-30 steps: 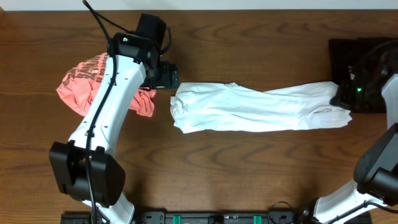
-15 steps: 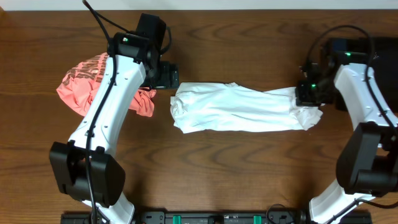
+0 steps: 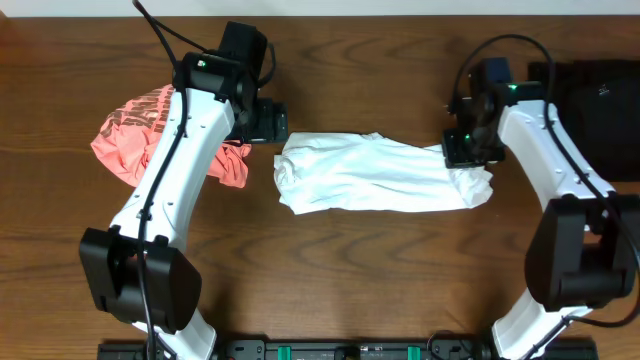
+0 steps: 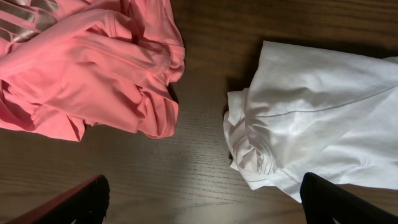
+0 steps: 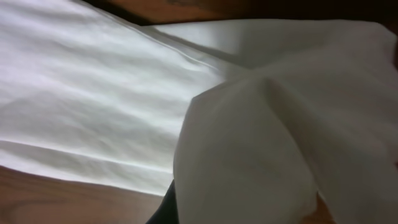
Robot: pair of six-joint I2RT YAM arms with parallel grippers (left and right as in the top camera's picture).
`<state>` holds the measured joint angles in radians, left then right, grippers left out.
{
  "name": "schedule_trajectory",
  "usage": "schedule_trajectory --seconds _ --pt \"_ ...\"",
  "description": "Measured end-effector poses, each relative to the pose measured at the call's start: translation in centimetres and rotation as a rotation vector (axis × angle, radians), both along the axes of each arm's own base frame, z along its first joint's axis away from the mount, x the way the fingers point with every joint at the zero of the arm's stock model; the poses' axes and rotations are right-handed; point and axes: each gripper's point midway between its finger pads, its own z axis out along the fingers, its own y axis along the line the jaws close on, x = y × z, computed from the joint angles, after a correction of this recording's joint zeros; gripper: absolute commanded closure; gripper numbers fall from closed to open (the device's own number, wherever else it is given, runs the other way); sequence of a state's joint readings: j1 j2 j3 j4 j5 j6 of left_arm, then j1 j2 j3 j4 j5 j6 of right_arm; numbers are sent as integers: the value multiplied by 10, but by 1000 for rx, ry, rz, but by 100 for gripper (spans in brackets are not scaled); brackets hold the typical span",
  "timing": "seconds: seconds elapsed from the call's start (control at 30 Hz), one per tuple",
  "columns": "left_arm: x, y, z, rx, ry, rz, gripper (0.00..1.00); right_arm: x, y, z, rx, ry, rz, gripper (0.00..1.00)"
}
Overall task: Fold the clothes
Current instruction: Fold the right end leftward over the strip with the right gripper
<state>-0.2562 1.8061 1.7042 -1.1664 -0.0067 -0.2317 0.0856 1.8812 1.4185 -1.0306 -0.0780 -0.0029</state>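
The right tool point(image 3: 468, 150) is pinched shut on the right end of the plain white thin-fabric T-shirt point(image 3: 370, 172), which lies as a rumpled long band mid-surface. The left tool point(image 4: 205, 199) hangs wide open and empty between it and the crumpled coral-pink lettered shirt point(image 3: 128, 135). The white one looks partly folded, the pink one not yet, so both are left to finish. The dark wooden surface point(image 3: 330, 270) also carries a black folded garment point(image 3: 600, 100); the room hardly shows.
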Motion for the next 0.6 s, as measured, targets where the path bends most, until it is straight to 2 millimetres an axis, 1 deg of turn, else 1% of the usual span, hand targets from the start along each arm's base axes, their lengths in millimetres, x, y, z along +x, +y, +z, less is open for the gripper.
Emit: schedule_trajectory --seconds 0.23,0.33,0.43,0.53,0.57,0.6 --pt "0 0 0 0 0 0 2 -4 18 -26 -11 61 33 99" --pt "1 0 0 -2 -4 0 2 -5 26 -33 -13 74 48 99" --pt "2 -1 0 -3 -9 0 2 -5 35 -38 -16 75 61 99" --pt "3 -1 0 -4 -14 0 2 -3 45 -38 -14 61 77 99" --pt "4 -1 -1 -4 -14 0 2 -3 48 -38 -14 59 82 98" --pt "3 -1 -2 -4 -13 0 2 -4 51 -38 -14 58 85 87"
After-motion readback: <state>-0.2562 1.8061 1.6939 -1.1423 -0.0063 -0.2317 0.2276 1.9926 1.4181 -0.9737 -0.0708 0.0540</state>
